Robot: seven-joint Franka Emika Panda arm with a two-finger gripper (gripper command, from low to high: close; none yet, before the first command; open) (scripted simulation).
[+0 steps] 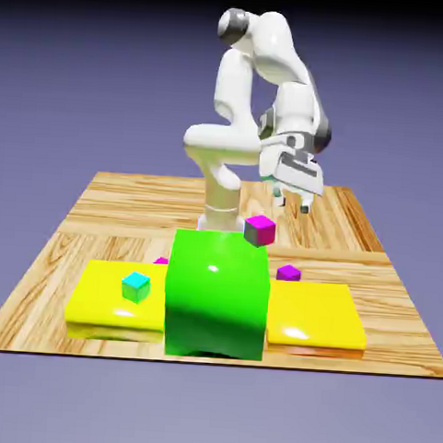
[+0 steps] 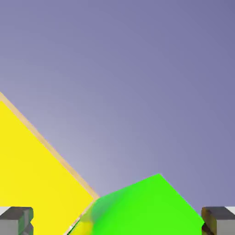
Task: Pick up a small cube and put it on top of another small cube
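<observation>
One small cube (image 1: pixel 288 273), tiny and magenta, lies on the wood just to the exterior view's right of the big green block (image 1: pixel 216 294). Its twin, another small cube (image 1: pixel 161 260), peeks out at the block's other side, partly hidden behind the left yellow slab (image 1: pixel 110 301). My gripper (image 1: pixel 294 203) hangs high above the table's far part, apart from both cubes, open and holding nothing. In the hand view the gripper (image 2: pixel 117 222) shows wide-set fingertips (image 2: pixel 16 220) with only the green block (image 2: pixel 147 206) and a yellow slab (image 2: pixel 32 174) ahead; neither small cube shows there.
A larger magenta-topped cube with grey sides (image 1: pixel 260 229) rests on the green block's far top edge. A cyan cube (image 1: pixel 135 286) sits on the left yellow slab. A second yellow slab (image 1: pixel 316 314) lies to the block's right on the wooden table (image 1: pixel 371 244).
</observation>
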